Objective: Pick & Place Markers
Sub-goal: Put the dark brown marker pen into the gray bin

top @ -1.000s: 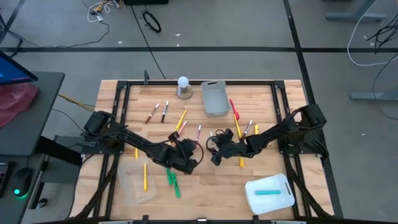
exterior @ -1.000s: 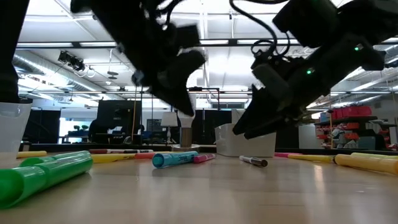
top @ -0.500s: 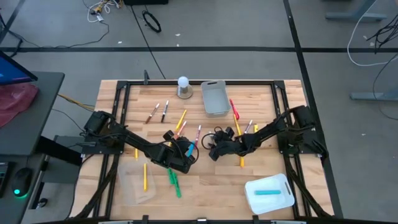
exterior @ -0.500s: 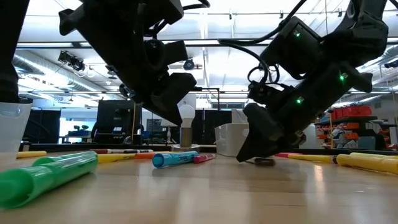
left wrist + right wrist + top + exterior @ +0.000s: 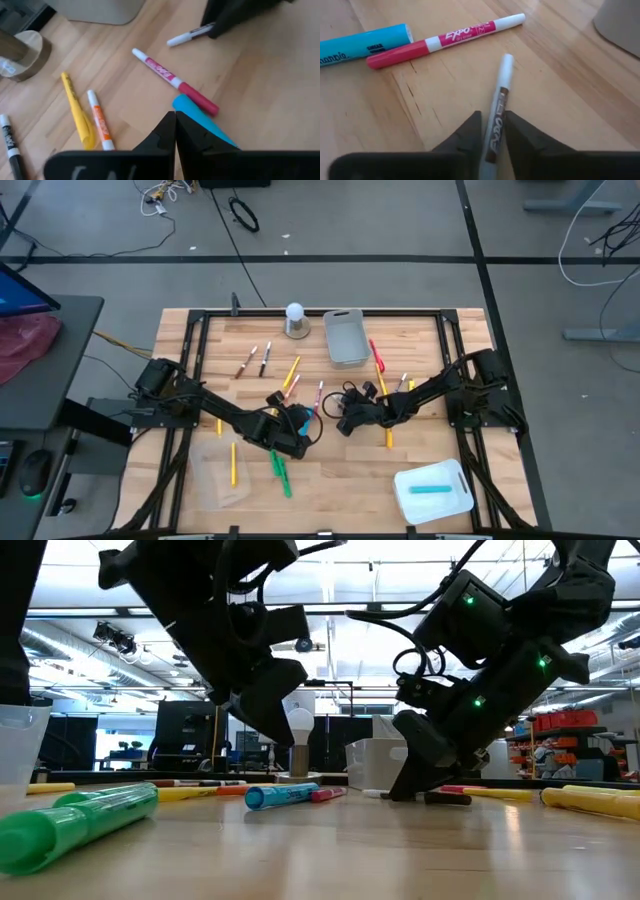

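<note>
Since a second ago our right fingers [image 5: 492, 131] are closing around the slim brown-and-white marker [image 5: 498, 117] lying mid-surface, so we are squeezing squarely before lifting, while our left fingers [image 5: 175, 131], shut and empty, are hovering over the blue marker [image 5: 200, 120].

The right gripper [image 5: 491, 131] is closing its fingers around the brown-banded white marker [image 5: 498, 116]; the left gripper [image 5: 175, 131] is pressing fully together.

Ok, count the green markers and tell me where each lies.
2. The first green marker lies left of centre; the second green marker just beyond it, nearer the front edge. Others may be hidden.
</note>
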